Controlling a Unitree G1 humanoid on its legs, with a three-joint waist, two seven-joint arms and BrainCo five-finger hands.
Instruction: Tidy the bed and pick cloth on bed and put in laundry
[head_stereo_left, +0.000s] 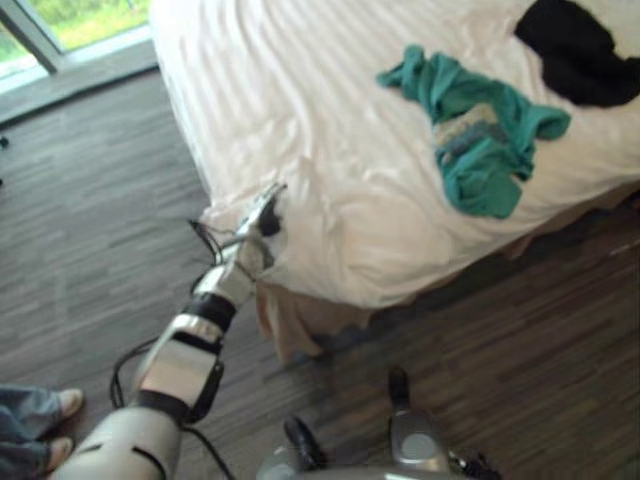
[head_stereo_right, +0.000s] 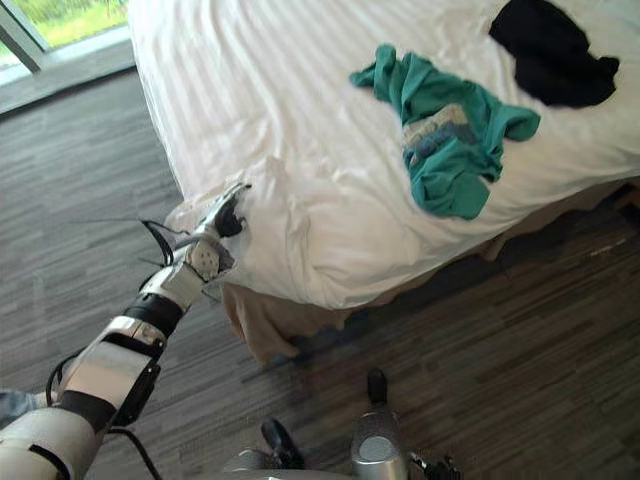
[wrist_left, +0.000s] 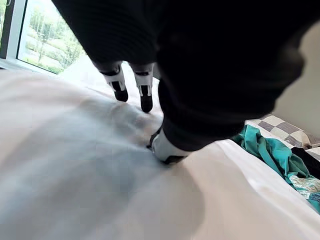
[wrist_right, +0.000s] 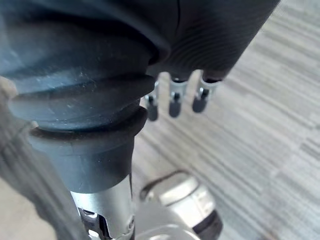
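A white sheet (head_stereo_left: 330, 110) covers the bed, rumpled at its near corner. On it lie a teal cloth (head_stereo_left: 480, 130) and, further back at the right, a black cloth (head_stereo_left: 580, 50). My left hand (head_stereo_right: 212, 240) reaches to the bed's near corner. In the left wrist view its fingers (wrist_left: 145, 95) are straight with their tips on the sheet (wrist_left: 75, 175), and the thumb presses the fabric beside them; the teal cloth (wrist_left: 272, 152) lies beyond. In the right wrist view my right hand (wrist_right: 172, 100) hangs over the wooden floor with relaxed fingers and holds nothing.
Grey wooden floor (head_stereo_left: 90, 230) runs along the bed's left and near sides. A window (head_stereo_left: 70, 25) stands at the far left. A person's shoes and jeans (head_stereo_left: 40, 430) show at the lower left. A checked pillow (wrist_left: 280, 127) lies behind the teal cloth.
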